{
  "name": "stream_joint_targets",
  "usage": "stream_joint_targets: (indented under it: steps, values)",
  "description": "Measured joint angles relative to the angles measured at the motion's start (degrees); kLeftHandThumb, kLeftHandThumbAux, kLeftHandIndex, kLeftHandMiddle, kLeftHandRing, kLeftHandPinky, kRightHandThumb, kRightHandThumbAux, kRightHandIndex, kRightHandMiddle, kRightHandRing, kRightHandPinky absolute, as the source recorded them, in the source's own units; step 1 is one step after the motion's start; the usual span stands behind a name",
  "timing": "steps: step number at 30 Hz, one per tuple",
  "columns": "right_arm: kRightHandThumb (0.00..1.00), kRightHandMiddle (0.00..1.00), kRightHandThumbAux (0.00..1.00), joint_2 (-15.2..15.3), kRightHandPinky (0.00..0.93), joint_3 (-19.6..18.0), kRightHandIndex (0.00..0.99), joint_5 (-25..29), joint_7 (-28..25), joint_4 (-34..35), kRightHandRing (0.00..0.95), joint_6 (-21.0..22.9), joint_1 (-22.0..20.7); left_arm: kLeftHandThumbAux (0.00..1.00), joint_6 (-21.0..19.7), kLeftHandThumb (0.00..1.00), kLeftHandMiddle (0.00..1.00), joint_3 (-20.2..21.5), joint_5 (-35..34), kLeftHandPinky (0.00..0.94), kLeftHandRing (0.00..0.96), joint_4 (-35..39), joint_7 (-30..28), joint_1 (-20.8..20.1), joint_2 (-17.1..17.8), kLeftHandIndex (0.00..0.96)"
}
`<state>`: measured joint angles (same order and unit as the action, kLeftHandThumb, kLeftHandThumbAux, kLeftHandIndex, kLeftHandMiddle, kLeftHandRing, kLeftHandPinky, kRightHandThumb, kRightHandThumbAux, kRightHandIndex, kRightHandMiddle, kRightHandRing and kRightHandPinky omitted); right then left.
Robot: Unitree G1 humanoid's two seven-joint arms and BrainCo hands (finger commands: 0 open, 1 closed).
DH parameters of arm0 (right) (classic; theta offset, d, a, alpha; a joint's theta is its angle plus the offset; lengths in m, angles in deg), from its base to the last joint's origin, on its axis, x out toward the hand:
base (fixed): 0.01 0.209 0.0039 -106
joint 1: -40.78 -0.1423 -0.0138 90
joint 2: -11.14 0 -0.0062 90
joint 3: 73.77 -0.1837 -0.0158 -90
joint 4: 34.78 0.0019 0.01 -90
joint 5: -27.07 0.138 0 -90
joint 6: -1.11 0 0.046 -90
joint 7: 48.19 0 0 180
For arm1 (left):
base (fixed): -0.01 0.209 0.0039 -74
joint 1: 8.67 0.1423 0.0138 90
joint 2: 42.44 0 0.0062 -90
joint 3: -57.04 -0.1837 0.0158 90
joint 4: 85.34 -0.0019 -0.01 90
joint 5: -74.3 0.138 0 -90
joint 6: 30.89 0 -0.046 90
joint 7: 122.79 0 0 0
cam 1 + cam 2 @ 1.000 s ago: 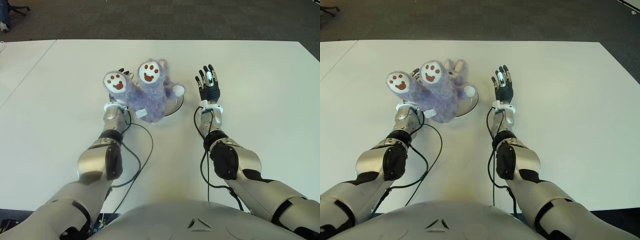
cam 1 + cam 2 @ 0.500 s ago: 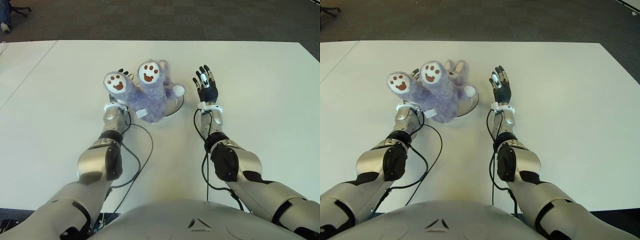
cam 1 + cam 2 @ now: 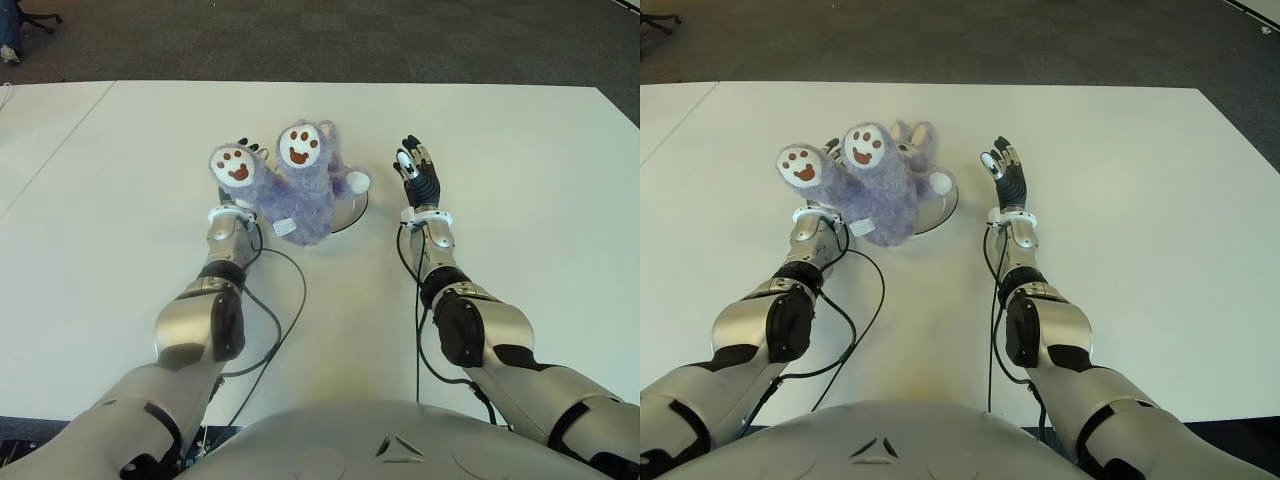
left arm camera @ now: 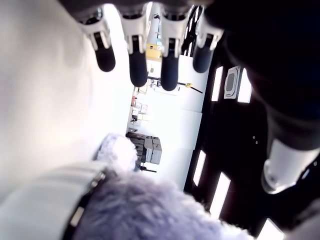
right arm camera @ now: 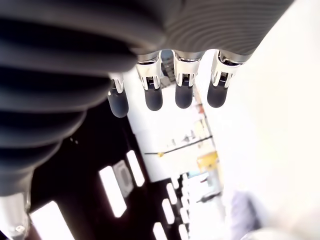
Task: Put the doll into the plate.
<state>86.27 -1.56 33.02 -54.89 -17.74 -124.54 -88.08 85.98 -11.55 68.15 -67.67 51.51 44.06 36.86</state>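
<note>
From the head, we look forward and down through two eye views set slightly apart; both cover the same white tabletop (image 3: 520,150) out to its far edge, with both arms in the foreground. The left wrist view sits close behind the left hand (image 4: 145,55) and looks along its extended fingers. The right wrist view does the same behind the right hand (image 5: 165,90). Both wrist views share the room's background.
</note>
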Motion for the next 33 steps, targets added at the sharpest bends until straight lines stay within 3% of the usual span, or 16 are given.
stream_joint_targets:
  steps: [14,24,33]
  values:
    - [0.0,0.027,0.662,0.5,0.018,6.29,0.05,-8.44,12.53,0.42,0.005,1.4,0.32,0.672,0.0,0.0,0.177,0.01,-0.02,0.138,0.153,0.02,0.0,-0.01,0.09,0.127]
    - [0.0,0.018,0.75,0.42,0.036,4.46,0.027,-7.64,14.2,0.61,0.006,5.35,-0.39,0.719,0.0,0.0,0.181,0.02,-0.03,0.134,0.156,0.01,0.0,0.08,0.13,0.123]
    - [0.0,0.016,0.789,0.19,0.037,2.81,0.021,-7.52,15.16,0.72,0.007,5.73,-0.56,0.73,0.0,0.0,0.181,0.04,-0.07,0.151,0.16,0.02,0.0,0.06,0.14,0.126]
